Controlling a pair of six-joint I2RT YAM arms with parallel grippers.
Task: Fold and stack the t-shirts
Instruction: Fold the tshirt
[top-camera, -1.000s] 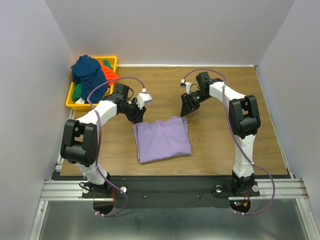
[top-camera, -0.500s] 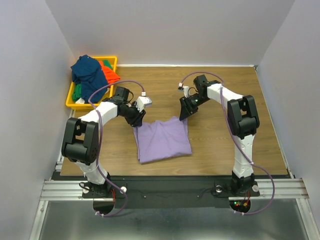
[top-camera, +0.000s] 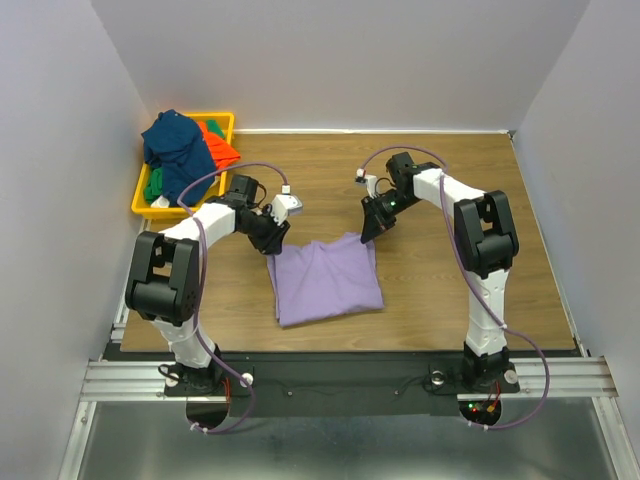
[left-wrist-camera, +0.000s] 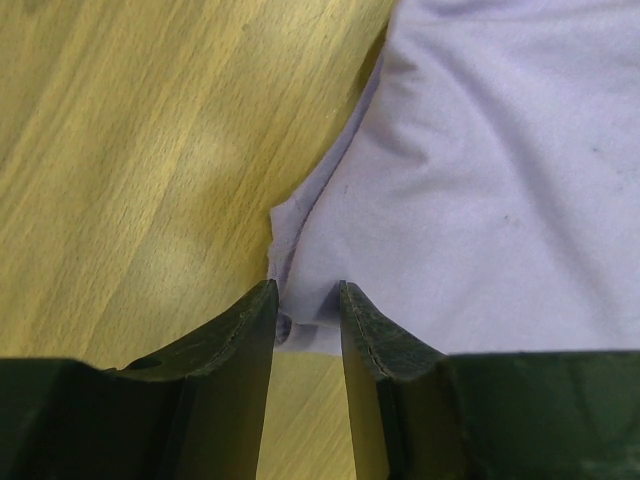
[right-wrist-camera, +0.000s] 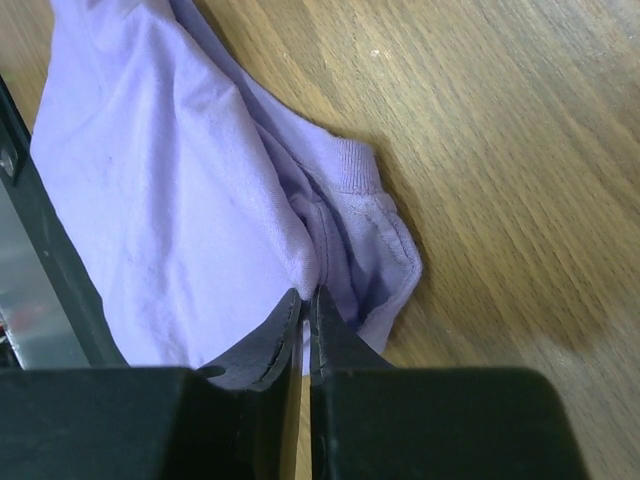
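A lavender-purple t-shirt (top-camera: 325, 282) lies folded into a rough square on the wooden table. My left gripper (top-camera: 272, 238) is at its far left corner. In the left wrist view the gripper (left-wrist-camera: 305, 292) is open, and the corner of the t-shirt (left-wrist-camera: 480, 180) lies between the fingertips. My right gripper (top-camera: 368, 234) is at the far right corner. In the right wrist view that gripper (right-wrist-camera: 308, 295) is shut on a fold of the lavender cloth (right-wrist-camera: 170, 200), beside the ribbed collar (right-wrist-camera: 350, 170). Navy blue (top-camera: 178, 150), orange-red (top-camera: 218, 140) and green (top-camera: 153, 186) t-shirts are heaped at the far left.
The heaped shirts fill a yellow plastic bin (top-camera: 222, 120) in the far left corner, close to the left arm's elbow. White walls enclose the table on three sides. A metal rail (top-camera: 330, 378) runs along the near edge.
My right gripper has come down onto the shirt's far right corner and shut on it. The left gripper has shifted a little toward the far left corner and stays open.
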